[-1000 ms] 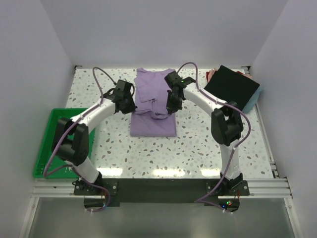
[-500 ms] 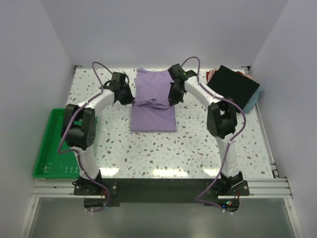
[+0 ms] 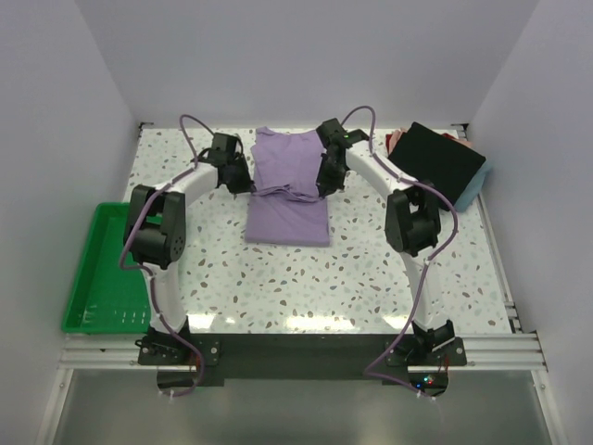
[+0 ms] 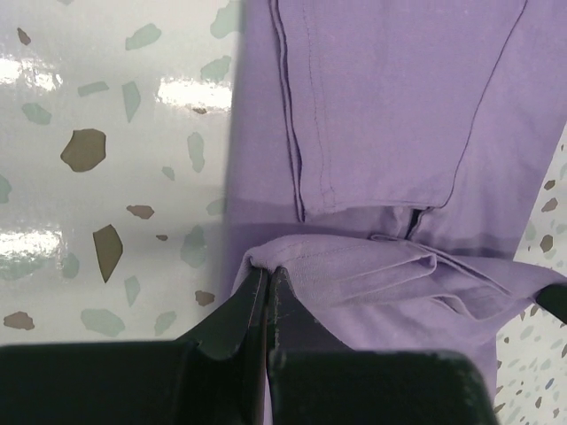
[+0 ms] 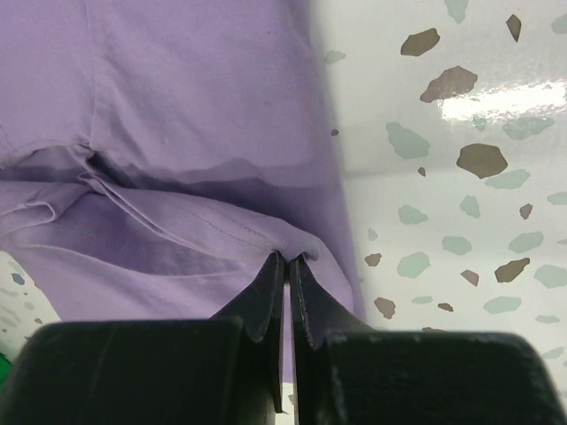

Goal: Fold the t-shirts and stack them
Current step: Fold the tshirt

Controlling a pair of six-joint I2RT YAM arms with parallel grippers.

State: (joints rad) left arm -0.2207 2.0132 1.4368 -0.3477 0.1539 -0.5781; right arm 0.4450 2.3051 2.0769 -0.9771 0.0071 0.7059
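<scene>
From above, the green tray (image 3: 95, 298) sits at the table's (image 3: 278, 287) left edge. Its right side is partly covered by the left arm's elbow, and only a bit of it shows in the right wrist view's lower-left corner.

The left gripper (image 3: 246, 188) reaches the left edge of the lavender t-shirt (image 3: 287, 222). In the overhead view its fingertips are too small and dark to read. The left wrist view settles it: the left gripper (image 4: 267, 276) has its fingers pressed together on a raised fold of the lavender t-shirt (image 4: 390, 106), with a hemmed layer lying flat beyond the pinch. A dark shape (image 4: 555, 301) is cut off at that view's right edge, and I cannot tell what it is.

The shirt lies at the middle rear of the table, with its near part doubled over the far part and a rumpled ridge between the two grippers.

The right gripper (image 3: 319, 193) meets the shirt's right edge, and its tips are also unreadable from above. Its own camera shows the right gripper (image 5: 288, 263) clamped on a lifted fold of the lavender t-shirt (image 5: 177, 106), with bare speckled table to the right.

At the far right only the overhead view shows a stack. The black t-shirt (image 3: 435, 162) is on top and hides most of the pink t-shirt (image 3: 397, 139) and the light blue t-shirt (image 3: 474, 190) under it.
</scene>
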